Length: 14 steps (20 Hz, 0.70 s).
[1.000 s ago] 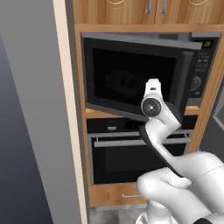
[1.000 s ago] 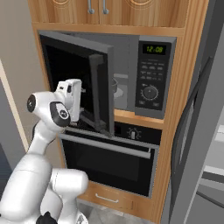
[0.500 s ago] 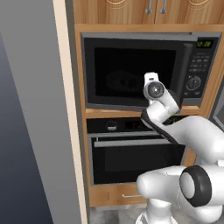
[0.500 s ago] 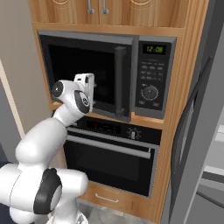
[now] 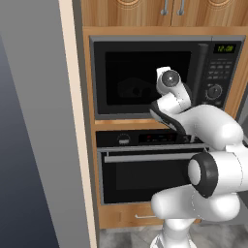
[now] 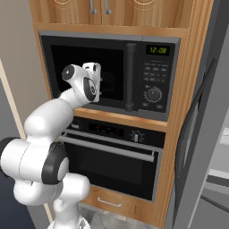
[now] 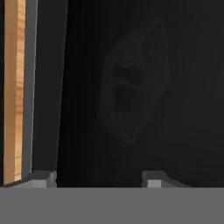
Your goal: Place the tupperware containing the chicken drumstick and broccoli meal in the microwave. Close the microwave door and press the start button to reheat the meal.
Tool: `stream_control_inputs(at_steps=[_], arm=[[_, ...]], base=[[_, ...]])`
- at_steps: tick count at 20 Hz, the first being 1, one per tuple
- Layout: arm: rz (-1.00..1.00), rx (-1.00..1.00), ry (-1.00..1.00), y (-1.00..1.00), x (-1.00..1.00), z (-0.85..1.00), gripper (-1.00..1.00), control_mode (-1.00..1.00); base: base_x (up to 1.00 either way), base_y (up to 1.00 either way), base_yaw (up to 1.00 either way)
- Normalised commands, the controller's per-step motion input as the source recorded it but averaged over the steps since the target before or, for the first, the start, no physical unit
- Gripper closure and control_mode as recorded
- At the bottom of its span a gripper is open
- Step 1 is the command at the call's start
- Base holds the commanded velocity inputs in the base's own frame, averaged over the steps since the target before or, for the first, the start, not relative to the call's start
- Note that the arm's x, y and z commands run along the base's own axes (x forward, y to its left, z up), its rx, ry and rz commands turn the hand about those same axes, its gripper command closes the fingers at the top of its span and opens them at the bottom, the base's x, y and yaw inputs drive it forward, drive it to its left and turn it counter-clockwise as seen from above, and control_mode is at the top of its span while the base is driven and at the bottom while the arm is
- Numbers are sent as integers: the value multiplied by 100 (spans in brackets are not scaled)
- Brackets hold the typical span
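- The microwave door (image 5: 145,77) looks shut; the tupperware (image 7: 131,94) shows dimly behind its glass.
- The gripper (image 7: 98,180) faces that glass, jaws parted, holding nothing.
- Next, I'd say: reach right to the control panel (image 6: 154,80) and press start.

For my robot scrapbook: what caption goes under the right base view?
White arm's gripper held against the closed microwave door, beside its vertical handle, above the oven.

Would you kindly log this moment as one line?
door: shut | tupperware: inside, dim through glass | gripper: at door glass, jaws apart, empty | start: not pressed
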Motion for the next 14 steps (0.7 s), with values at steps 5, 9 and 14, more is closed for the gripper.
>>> stream_control_inputs(at_steps=[5, 9, 14], arm=[[3, 5, -12, -24, 59, -33, -100, -100], [0, 1, -5, -24, -33, 26, -100, -100], [0, 2, 3, 0, -70, 45, -100, -100]], base=[[0, 0, 0], [0, 0, 0], [0, 0, 0]])
